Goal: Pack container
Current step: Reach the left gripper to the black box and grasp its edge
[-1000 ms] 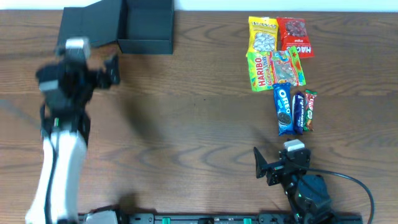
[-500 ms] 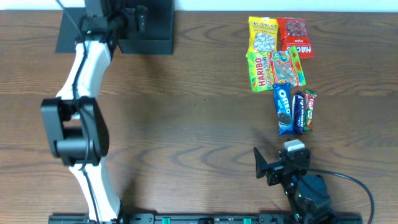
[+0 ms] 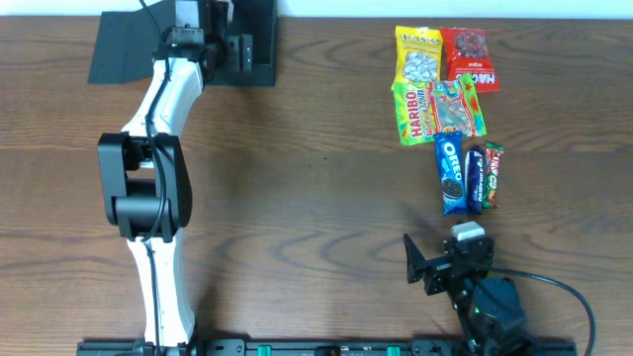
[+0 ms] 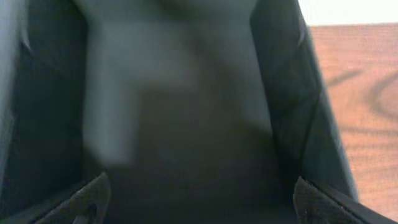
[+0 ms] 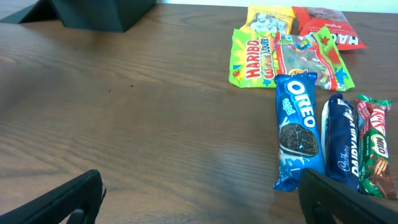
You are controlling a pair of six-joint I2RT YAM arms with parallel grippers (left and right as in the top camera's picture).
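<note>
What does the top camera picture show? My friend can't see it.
The left gripper hovers over the open black container at the table's far left corner. Snack packets lie grouped on the right, and the right gripper rests open near the front edge.

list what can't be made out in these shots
- Box interior: overhead, the left arm covers it; left wrist, blurred.
- Box's far part: right wrist, cut off by the top edge.
- Dairy Milk bar lower end: right wrist, behind a finger.
- Its label: overhead, too small.
</note>
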